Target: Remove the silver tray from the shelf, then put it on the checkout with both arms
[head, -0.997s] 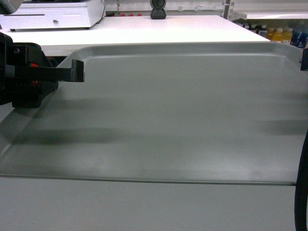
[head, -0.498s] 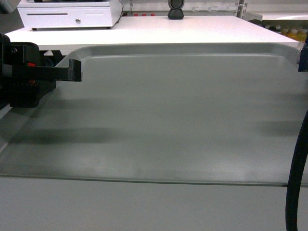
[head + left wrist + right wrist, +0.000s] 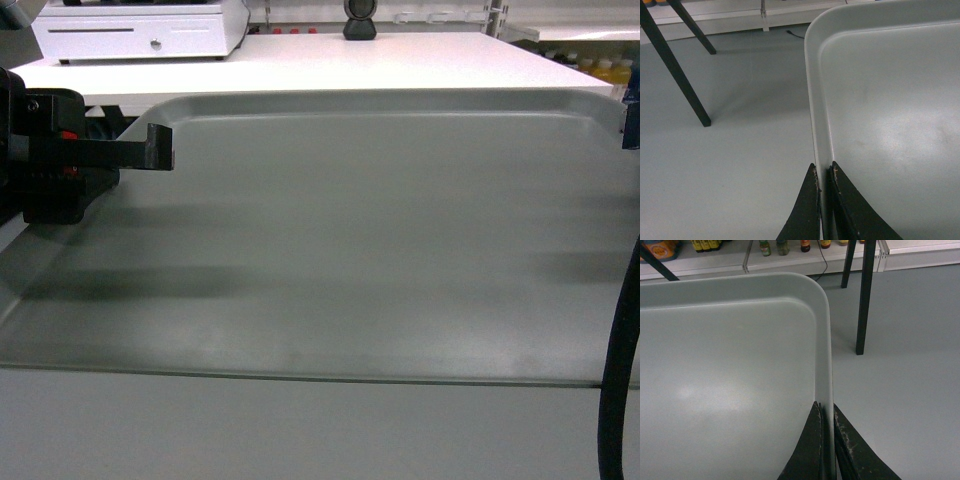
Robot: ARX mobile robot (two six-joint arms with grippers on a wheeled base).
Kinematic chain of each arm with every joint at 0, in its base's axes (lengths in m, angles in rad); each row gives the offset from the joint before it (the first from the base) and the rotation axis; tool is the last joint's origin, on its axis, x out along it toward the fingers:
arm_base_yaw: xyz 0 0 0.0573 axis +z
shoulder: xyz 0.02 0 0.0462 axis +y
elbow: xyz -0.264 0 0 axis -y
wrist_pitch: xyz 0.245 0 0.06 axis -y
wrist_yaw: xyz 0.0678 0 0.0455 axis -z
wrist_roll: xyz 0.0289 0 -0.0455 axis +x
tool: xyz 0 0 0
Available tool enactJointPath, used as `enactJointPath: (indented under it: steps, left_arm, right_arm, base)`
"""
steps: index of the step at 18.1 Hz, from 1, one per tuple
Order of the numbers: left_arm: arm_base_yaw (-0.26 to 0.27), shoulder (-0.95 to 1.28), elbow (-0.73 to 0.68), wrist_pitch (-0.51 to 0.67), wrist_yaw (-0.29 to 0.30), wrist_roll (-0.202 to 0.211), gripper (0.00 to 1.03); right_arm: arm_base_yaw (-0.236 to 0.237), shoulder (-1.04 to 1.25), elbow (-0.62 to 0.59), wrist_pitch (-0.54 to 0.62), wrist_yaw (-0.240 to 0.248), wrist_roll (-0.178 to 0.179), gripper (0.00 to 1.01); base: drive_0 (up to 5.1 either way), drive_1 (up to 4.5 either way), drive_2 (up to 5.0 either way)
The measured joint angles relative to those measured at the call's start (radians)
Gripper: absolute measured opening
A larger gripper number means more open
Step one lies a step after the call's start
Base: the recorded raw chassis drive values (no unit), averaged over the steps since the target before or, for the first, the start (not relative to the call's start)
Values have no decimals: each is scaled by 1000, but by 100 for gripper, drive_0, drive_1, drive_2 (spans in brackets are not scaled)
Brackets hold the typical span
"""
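Two grippers, left gripper (image 3: 824, 172) and right gripper (image 3: 827, 412), each pinch a side rim of the silver tray (image 3: 370, 240) in their jaws, carrying it level just short of the white checkout desk (image 3: 320, 62).

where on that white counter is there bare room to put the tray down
The white counter is bare from its front edge back, right of the cash drawer and before the black scanner. The back left corner is crowded. Both grippers, left and right, pinch the tray rims.
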Motion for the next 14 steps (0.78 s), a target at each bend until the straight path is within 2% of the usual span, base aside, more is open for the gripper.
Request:
enactJointPath:
  steps: [12, 14]
  left_arm:
    - [0, 0, 0, 0, 0, 0, 3]
    - [0, 0, 0, 1, 0, 0, 3]
  right_arm:
    - [0, 0, 0, 0, 0, 0, 3]
    - [0, 0, 0, 3, 0, 0, 3]
  base:
    - [0, 0, 0]
    - [16, 438, -407]
